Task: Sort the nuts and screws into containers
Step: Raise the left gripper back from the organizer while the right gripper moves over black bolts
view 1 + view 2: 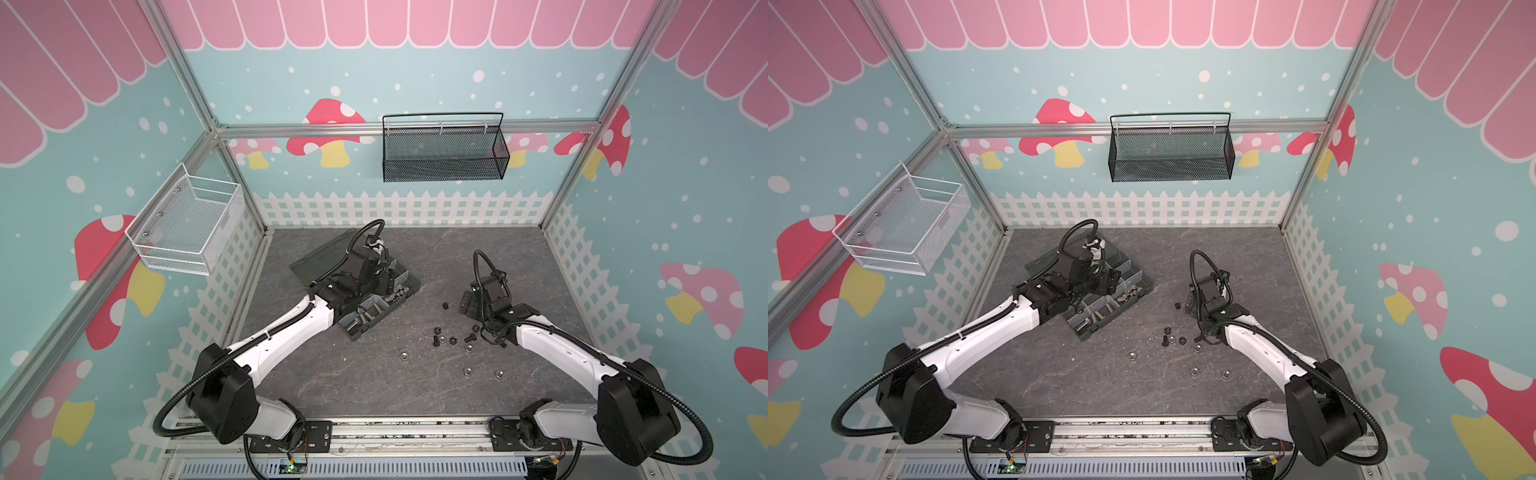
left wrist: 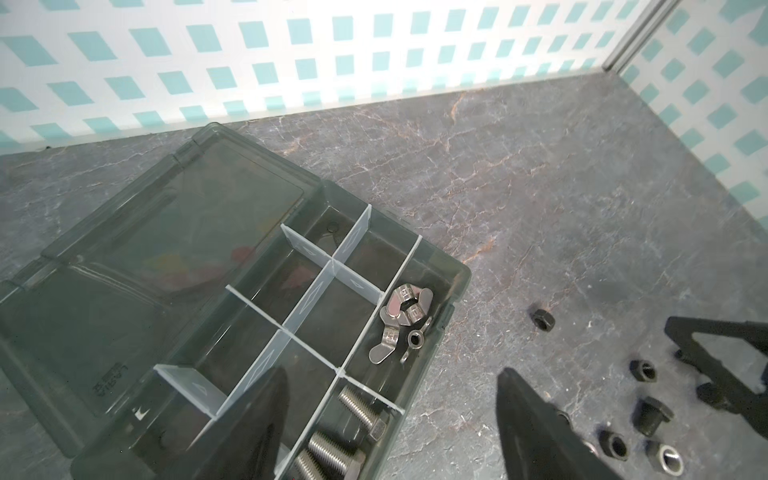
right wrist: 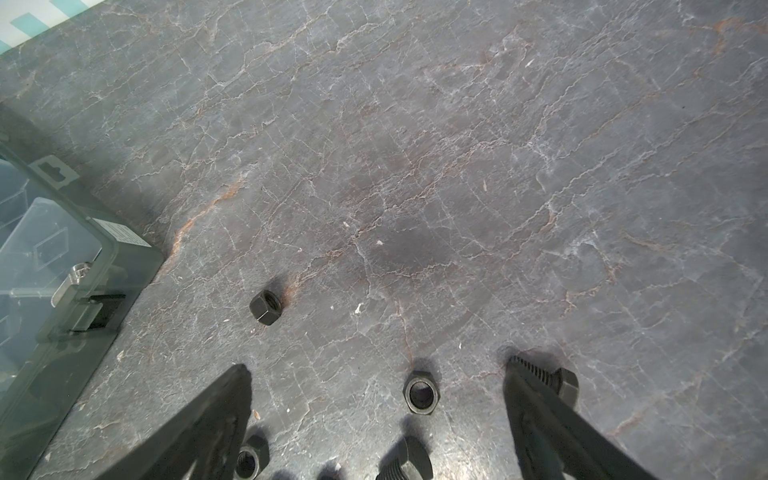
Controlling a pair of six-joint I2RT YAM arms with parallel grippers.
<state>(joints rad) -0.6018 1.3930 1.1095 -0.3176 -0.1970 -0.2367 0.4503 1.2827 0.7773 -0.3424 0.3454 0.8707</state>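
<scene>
The dark grey organiser box (image 2: 461, 270) lies open left of centre in both top views (image 1: 405, 279) (image 1: 1129, 272). One of its containers holds silver winged nuts (image 2: 401, 320); the adjoining one holds silver screws (image 2: 361, 409). My left gripper (image 2: 393, 372) hangs open above these two compartments, holding nothing. Loose black screws and nuts (image 1: 453, 336) lie on the table to the right, with silver nuts (image 1: 468, 370) nearer the front. My right gripper (image 3: 376, 365) is open, low over this scatter. A black nut (image 3: 420, 397) sits between its fingers and a black screw (image 3: 557, 380) lies beside one finger.
The box's flat lid (image 2: 166, 232) lies open on the table behind the compartments. A single black nut (image 3: 266, 306) rests between box and right gripper. A white wire basket (image 1: 187, 220) hangs on the left wall and a black mesh basket (image 1: 444, 149) on the back wall.
</scene>
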